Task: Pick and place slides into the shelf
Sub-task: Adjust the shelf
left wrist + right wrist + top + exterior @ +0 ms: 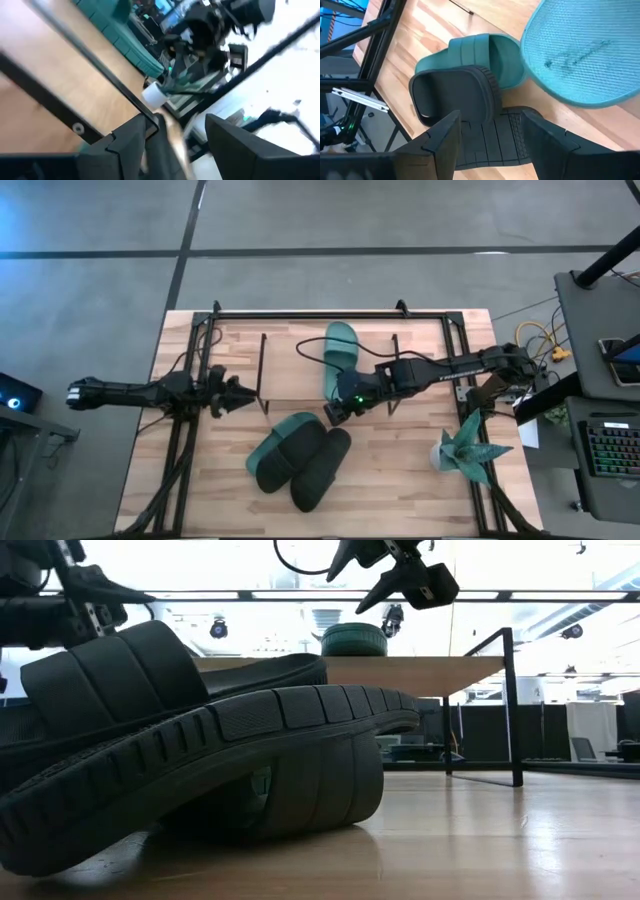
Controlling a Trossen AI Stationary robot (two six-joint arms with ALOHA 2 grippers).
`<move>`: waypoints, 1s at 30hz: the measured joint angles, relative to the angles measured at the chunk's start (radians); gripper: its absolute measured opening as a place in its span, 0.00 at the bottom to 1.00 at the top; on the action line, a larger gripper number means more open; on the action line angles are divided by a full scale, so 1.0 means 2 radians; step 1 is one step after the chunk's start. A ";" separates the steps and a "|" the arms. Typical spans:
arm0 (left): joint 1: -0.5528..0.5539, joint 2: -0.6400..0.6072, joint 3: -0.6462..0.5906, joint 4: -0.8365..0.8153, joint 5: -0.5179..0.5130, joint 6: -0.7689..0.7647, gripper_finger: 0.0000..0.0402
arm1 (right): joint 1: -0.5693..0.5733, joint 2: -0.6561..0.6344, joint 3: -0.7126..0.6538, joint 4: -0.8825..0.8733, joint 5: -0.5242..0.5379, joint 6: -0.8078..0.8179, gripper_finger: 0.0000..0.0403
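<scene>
One teal slide (340,350) lies on the shelf's wooden top board (290,380), also seen as the teal slide (353,638) on the board (420,670). The other teal slide (470,50) lies on the table in front of the shelf. A black slide (455,95) rests partly on it, and a second black slide (322,468) leans against the pile. My right gripper (335,412) hangs open above the pile (492,120), clear of it. My left gripper (248,395) is open (182,125) beside the shelf's left end.
A green spiky plant (465,445) stands near the table's right edge. The large black frame (180,430) runs along the table's sides and far edge. Bare wood lies at the near right (400,490). Cables and a keyboard sit beyond the right edge.
</scene>
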 joint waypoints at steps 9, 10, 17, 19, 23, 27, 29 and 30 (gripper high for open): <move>0.001 0.007 0.000 0.000 -0.067 -0.095 0.48 | 0.002 0.000 0.000 0.013 0.018 -0.002 0.49; 0.001 0.007 0.000 0.000 -0.072 -0.086 0.48 | 0.002 0.000 -0.001 0.012 0.020 -0.003 0.49; 0.000 0.010 0.000 -0.003 -0.078 -0.062 0.48 | 0.002 0.000 -0.001 0.012 0.022 -0.002 0.49; 0.000 0.009 0.000 -0.003 -0.079 -0.054 0.48 | 0.003 0.000 -0.001 0.012 0.021 0.002 0.49; 0.000 0.009 0.005 -0.004 -0.078 -0.050 0.48 | 0.010 0.000 -0.001 -0.001 -0.003 0.010 0.49; 0.000 0.009 0.013 -0.003 -0.072 -0.049 0.48 | 0.022 0.000 -0.002 -0.064 -0.010 0.042 0.49; 0.000 0.009 0.013 -0.004 -0.067 -0.050 0.48 | 0.029 0.000 -0.002 -0.097 -0.009 0.056 0.49; 0.000 0.011 0.013 -0.003 -0.065 -0.050 0.48 | 0.033 0.000 -0.002 -0.110 -0.005 0.063 0.49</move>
